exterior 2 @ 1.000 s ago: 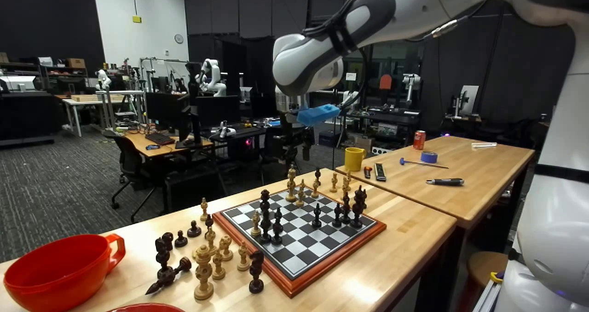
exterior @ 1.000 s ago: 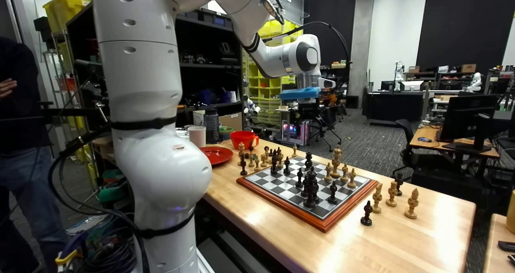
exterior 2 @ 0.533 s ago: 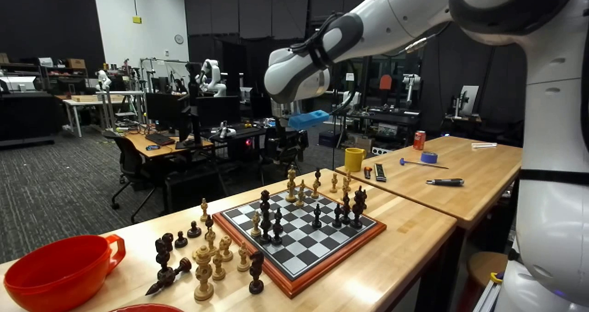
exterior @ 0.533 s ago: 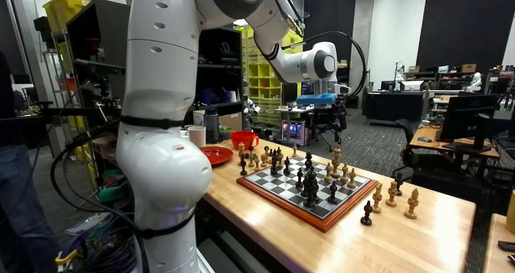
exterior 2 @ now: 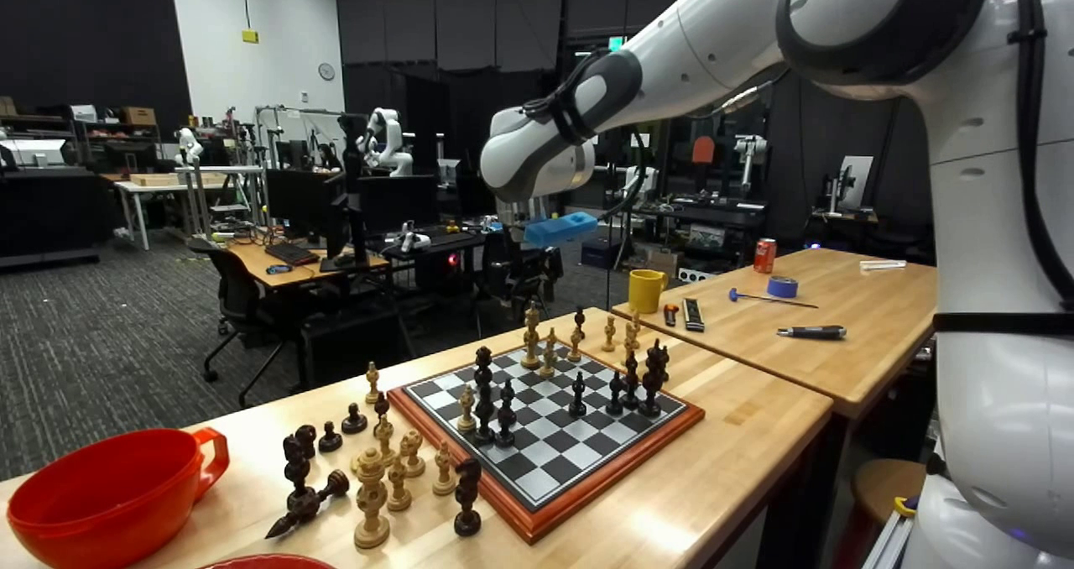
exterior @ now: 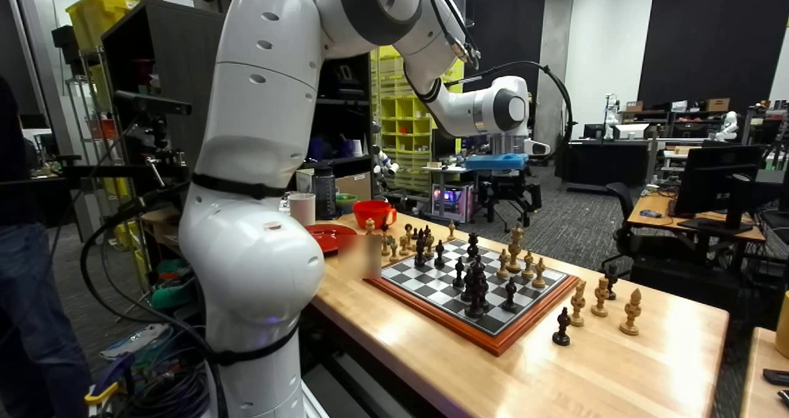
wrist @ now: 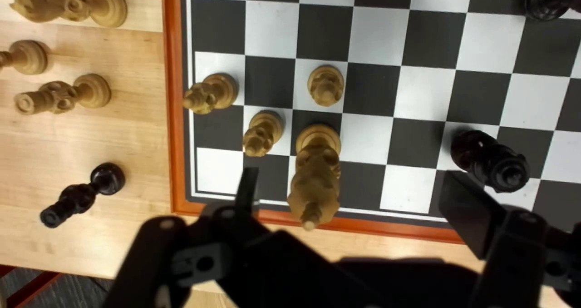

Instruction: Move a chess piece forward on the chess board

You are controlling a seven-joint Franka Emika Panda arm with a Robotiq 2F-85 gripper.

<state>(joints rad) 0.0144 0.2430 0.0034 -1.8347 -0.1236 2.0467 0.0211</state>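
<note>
The chess board [exterior: 425, 314] with its reddish-brown border [exterior 2: 617, 487] lies on the table, with light and dark pieces standing on it. In the wrist view my gripper [wrist: 358, 203] is open and empty, its fingers wide apart above the board's edge. A tall light piece [wrist: 314, 176] stands between the fingers' lines of sight, nearer the left finger; it also shows in both exterior views [exterior: 515, 248] [exterior 2: 531, 338]. Smaller light pieces [wrist: 263, 133] stand beside it. A dark piece [wrist: 490, 162] is near the right finger. In both exterior views the gripper [exterior: 511, 207] [exterior 2: 520, 284] hangs above and beyond the pieces.
Loose pieces [exterior 2: 371, 502] stand and lie off the board at one end, near a red cup [exterior 2: 109, 493] and a red plate [exterior: 330, 238]. More loose pieces [exterior: 632, 313] stand at the opposite end. A second table holds a yellow mug [exterior 2: 645, 290] and tools.
The arm has reached further out, and the gripper has moved right and down in an exterior view. The gripper is lower, and the pieces have not moved.
</note>
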